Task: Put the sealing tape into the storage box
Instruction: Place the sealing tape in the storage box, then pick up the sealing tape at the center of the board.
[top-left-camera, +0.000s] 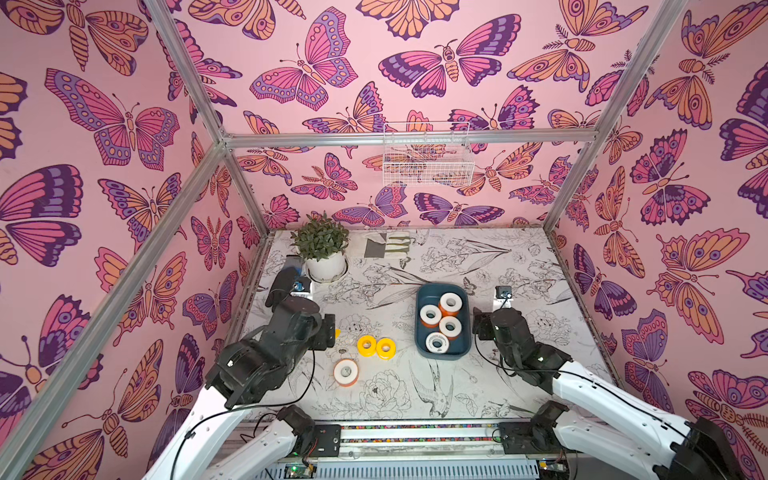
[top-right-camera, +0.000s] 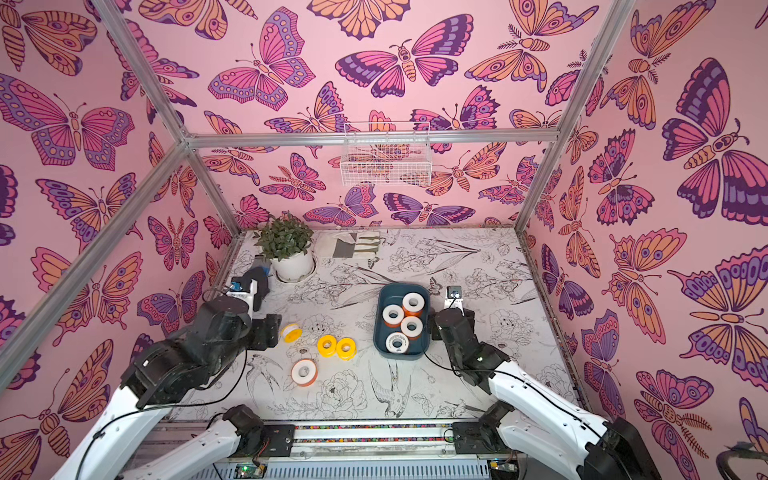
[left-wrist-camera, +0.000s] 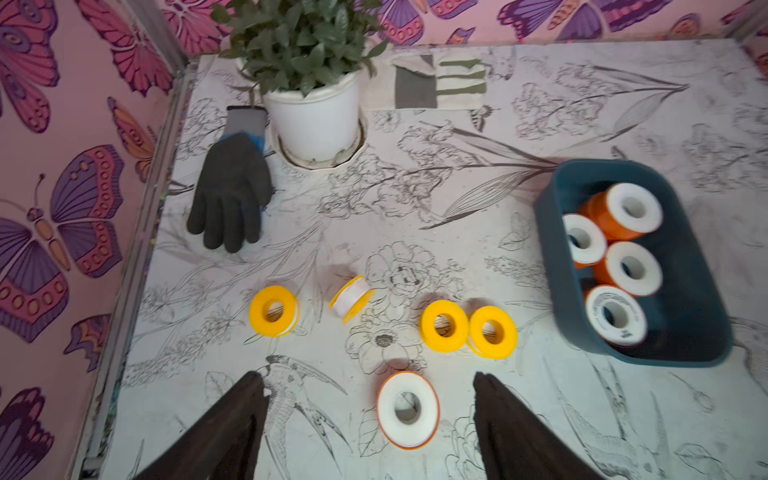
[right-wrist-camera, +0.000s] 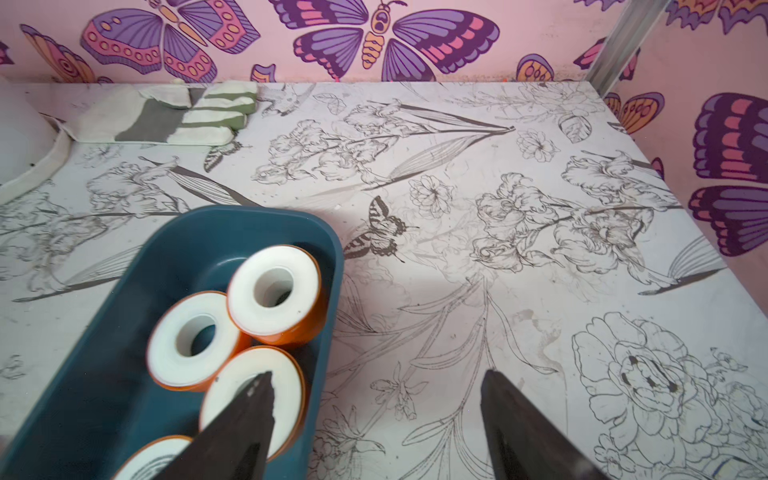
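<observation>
Tape lay in two groups. Four orange rolls (top-left-camera: 430, 315) sat inside the box (top-left-camera: 424, 294), right of centre in both top views. Five rolls were loose on the table (top-left-camera: 478, 395) left of the box. In the left wrist view we saw two touching yellow ones (left-wrist-camera: 444, 326) mid-frame, a third yellow one (left-wrist-camera: 274, 310) further left, one tipped on its edge (left-wrist-camera: 352, 298), and an orange one (left-wrist-camera: 408, 409) at the bottom.

The left gripper (left-wrist-camera: 366, 376) had its fingers spread wide, with that orange roll showing between them, not gripped. The right gripper (right-wrist-camera: 376, 374) was spread too and held nothing, one finger (right-wrist-camera: 245, 415) in front of the box. A plant (top-left-camera: 320, 239) and a glove (left-wrist-camera: 230, 195) sat at the table's upper left.
</observation>
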